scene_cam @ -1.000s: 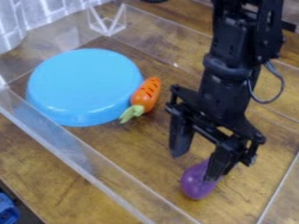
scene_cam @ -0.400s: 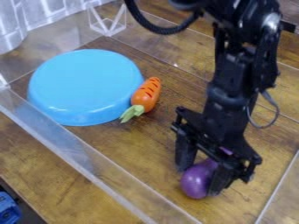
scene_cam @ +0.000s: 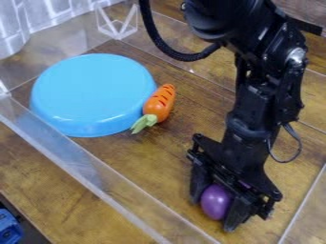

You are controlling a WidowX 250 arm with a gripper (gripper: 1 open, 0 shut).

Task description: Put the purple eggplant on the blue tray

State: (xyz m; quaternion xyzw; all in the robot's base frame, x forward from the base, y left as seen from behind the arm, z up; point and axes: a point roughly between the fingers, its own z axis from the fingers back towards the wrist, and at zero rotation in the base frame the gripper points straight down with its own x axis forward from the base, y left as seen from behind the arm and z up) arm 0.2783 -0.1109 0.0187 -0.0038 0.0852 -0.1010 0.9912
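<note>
The black robot arm's gripper [scene_cam: 224, 203] is reaching down at the near right of the wooden table [scene_cam: 76, 205], inside the clear plastic-walled bin [scene_cam: 76, 157]. Its two dark fingers [scene_cam: 201, 181] are standing spread on either side of the glossy purple toy eggplant [scene_cam: 215, 200], which is sitting on the wood between them. Only the fat rounded purple end is showing; the stem cap is hidden. I can't tell if the fingers are actually pressing on the eggplant or just bracketing it, so a firm grasp isn't confirmed.

The large round light-blue plastic tray [scene_cam: 87, 93] is lying well apart, toward the far left, with nothing on it. A small orange toy carrot with a green top [scene_cam: 154, 106] is resting just against the tray's right rim, between tray and eggplant.

Progress, as I judge it: early. The approach looks done and the grasp is being set up. Closing, lifting, carrying left past the carrot and releasing on the tray are all still ahead.
</note>
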